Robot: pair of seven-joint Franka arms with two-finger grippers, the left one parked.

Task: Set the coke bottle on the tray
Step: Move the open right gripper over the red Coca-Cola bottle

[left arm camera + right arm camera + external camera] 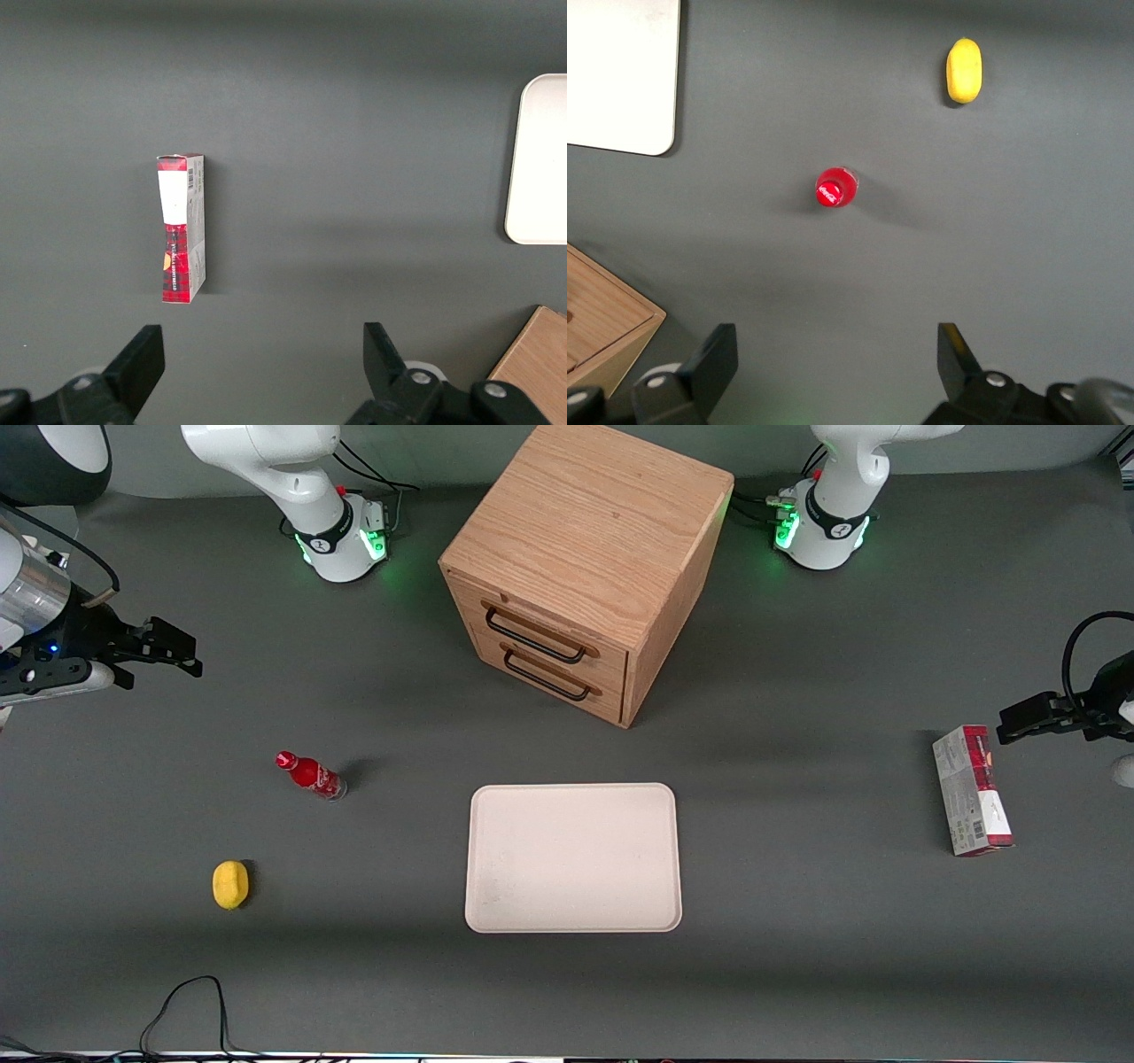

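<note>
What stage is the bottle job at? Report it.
Nothing is done yet. The coke bottle stands upright on the table, apart from the tray, which has nothing on it. The gripper hangs open above the table toward the working arm's end, farther from the front camera than the bottle, holding nothing. Reaching, grasping, carrying and setting down are all left.

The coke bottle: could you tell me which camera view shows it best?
The front view: the coke bottle shows cap, red body and clear base, standing apart from the tray. The right wrist view shows mainly its cap, under the open hand. The left wrist view misses it.
</note>
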